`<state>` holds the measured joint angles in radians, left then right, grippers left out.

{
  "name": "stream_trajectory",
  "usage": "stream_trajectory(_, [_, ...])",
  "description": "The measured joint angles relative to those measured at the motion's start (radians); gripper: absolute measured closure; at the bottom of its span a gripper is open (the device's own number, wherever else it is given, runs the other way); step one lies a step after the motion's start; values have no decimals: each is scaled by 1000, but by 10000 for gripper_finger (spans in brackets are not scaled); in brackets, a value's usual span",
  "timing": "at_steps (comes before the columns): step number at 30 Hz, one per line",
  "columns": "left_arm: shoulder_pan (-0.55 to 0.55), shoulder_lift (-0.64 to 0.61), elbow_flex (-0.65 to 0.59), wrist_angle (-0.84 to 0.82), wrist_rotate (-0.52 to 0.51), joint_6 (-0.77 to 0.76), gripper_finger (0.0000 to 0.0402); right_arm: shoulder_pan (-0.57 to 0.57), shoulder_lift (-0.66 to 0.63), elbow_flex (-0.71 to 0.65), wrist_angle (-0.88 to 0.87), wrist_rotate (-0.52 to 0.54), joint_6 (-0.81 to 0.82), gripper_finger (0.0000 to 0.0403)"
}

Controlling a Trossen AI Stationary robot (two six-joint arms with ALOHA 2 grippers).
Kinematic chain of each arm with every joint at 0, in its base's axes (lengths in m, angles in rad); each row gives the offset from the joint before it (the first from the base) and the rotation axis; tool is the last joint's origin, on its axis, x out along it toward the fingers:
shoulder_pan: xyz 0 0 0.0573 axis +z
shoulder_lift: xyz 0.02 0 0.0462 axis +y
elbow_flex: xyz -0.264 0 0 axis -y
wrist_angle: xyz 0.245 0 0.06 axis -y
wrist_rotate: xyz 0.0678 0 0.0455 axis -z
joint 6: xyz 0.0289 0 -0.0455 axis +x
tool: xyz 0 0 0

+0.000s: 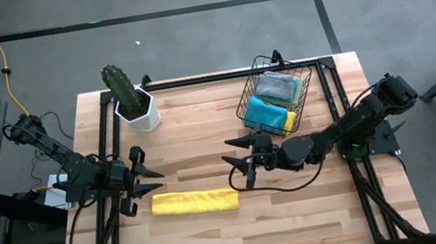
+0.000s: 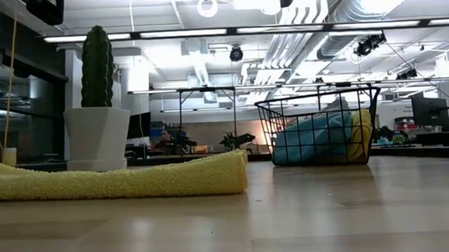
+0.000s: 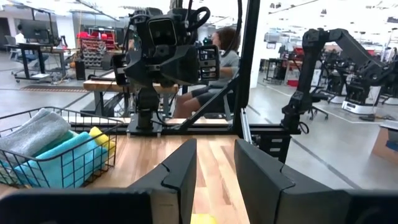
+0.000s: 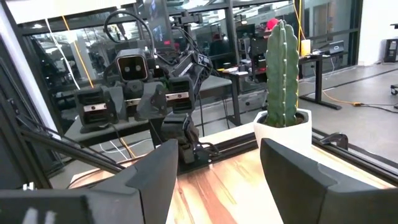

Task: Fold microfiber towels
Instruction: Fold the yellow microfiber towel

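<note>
Nearby, plush yellow towel [image 1: 195,202], long roll.

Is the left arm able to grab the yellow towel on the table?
Probably yes. The left gripper is open, high above the table, not far from the folded yellow towel.

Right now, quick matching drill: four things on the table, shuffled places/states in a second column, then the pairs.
Things:
1. yellow towel
2. cactus
3. wire basket
4. right gripper

Places/states:
A. holds teal, grey and yellow cloths, far right part of the table
B. lies folded into a long strip, near the front, between the two grippers
C. open, empty, above the table near the middle
D. stands in a white pot at the far left corner

Pairs: 1-B, 2-D, 3-A, 4-C
</note>
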<state>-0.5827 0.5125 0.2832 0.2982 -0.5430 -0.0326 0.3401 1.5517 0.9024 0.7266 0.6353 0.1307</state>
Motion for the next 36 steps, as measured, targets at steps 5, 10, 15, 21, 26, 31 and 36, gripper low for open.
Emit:
stream_trajectory(5, [0, 2, 0, 0, 0, 0, 303, 0, 0, 0, 0, 0, 0, 183])
stream_trajectory(10, [0, 3, 0, -1, 0, 0, 303, 0, 0, 0, 0, 0, 0, 183])
stream_trajectory(15, [0, 3, 0, 36, 15, -8, 303, 0, 0, 0, 0, 0, 0, 183])
stream_trajectory(21, [0, 3, 0, 49, 19, -16, 303, 0, 0, 0, 0, 0, 0, 183])
stream_trajectory(26, [0, 3, 0, 48, 18, -16, 303, 0, 0, 0, -2, -32, 0, 183])
stream_trajectory(31, [0, 3, 0, 48, 18, -16, 303, 0, 0, 0, -4, -112, -26, 183])
stream_trajectory(36, [0, 3, 0, 47, 15, -16, 303, 0, 42, 8, -3, -176, 80, 183])
